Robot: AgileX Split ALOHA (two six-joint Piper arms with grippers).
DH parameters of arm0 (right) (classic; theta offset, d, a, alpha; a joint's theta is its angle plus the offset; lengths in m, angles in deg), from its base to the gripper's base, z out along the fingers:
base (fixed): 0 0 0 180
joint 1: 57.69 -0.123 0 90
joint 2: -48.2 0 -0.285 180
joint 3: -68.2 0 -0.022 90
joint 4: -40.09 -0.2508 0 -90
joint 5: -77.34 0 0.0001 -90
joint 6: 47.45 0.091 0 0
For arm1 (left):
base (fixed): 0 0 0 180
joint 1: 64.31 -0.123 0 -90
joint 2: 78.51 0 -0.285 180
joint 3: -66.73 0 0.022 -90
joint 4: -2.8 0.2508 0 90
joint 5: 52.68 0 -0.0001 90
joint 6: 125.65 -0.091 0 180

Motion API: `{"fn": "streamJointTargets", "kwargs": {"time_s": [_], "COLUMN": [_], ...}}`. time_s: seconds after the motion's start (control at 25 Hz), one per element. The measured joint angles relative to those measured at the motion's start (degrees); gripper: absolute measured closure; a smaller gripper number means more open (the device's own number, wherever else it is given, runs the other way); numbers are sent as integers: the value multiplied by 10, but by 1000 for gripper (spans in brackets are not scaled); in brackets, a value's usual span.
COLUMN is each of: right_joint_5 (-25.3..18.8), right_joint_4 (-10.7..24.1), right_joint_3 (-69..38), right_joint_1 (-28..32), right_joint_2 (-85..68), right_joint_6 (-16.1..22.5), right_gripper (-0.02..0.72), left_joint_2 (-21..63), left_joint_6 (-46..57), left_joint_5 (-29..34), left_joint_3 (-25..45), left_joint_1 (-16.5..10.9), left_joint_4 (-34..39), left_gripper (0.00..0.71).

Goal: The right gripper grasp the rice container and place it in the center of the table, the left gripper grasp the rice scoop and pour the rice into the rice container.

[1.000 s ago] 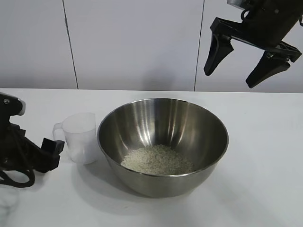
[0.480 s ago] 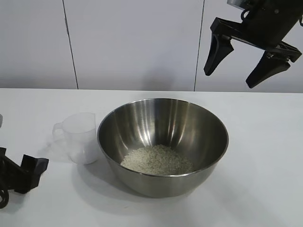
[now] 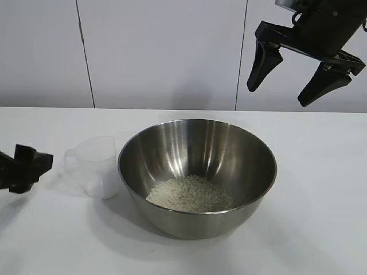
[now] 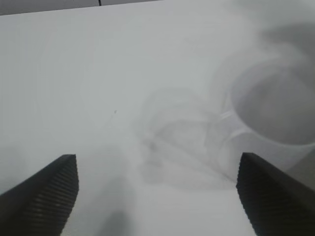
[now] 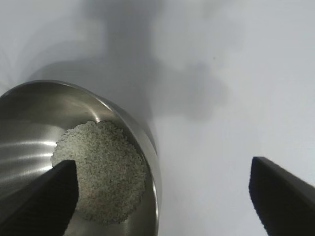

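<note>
Rice (image 3: 191, 193) sits in my steel bowl (image 3: 197, 172) mid-desk (image 3: 321, 189), scoop (image 3: 97, 166) upright touching its left side. Left hand (image 3: 26, 169) spread near the scoop, right hand (image 3: 298, 71) spread up high.

No legible text or markings anywhere.

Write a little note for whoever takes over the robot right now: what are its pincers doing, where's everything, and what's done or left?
Left pincer: open, empty, near the table's left edge, apart from the small clear plastic measuring cup.
Right pincer: open, empty, high above the table's far right.
Big shiny steel bowl: mid-table on the white tabletop, a heap of white rice grains inside.
The cup stands upright just left of the bowl and looks empty.
Done: bowl placed, rice in it.
Left: apparently nothing but parking the arms.
</note>
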Motion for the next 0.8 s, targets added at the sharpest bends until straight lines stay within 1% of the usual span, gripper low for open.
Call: {"fn": "streamJointTargets", "kwargs": {"time_s": [0.12, 0.2, 0.24, 0.36, 0.44, 0.52, 0.64, 0.8], "right_joint_5": [0, 0, 0, 0, 0, 0, 1, 3], "right_joint_4": [0, 0, 0, 0, -1, -1, -7, -10], "right_joint_3": [0, 0, 0, 0, 0, 0, 0, 0], "right_joint_1": [0, 0, 0, 0, 0, 0, 0, 0], "right_joint_2": [0, 0, 0, 0, 0, 0, 0, 0], "right_joint_6": [0, 0, 0, 0, 0, 0, 0, 0], "right_gripper": [50, 50, 50, 50, 50, 50, 50, 50], "left_joint_2": [52, 75, 82, 86, 86, 86, 86, 78], "left_joint_6": [17, 25, 27, 27, 27, 26, 24, 24], "left_joint_5": [173, 299, 361, 522, 594, 646, 705, 777], "left_joint_3": [-71, -134, -164, -271, -324, -367, -421, -463], "left_joint_1": [0, 0, 0, 0, 0, 0, 0, 0], "left_joint_4": [33, 46, 48, 51, 50, 40, 1, -61], "left_gripper": [78, 78, 78, 78, 78, 78, 44, 21]}}
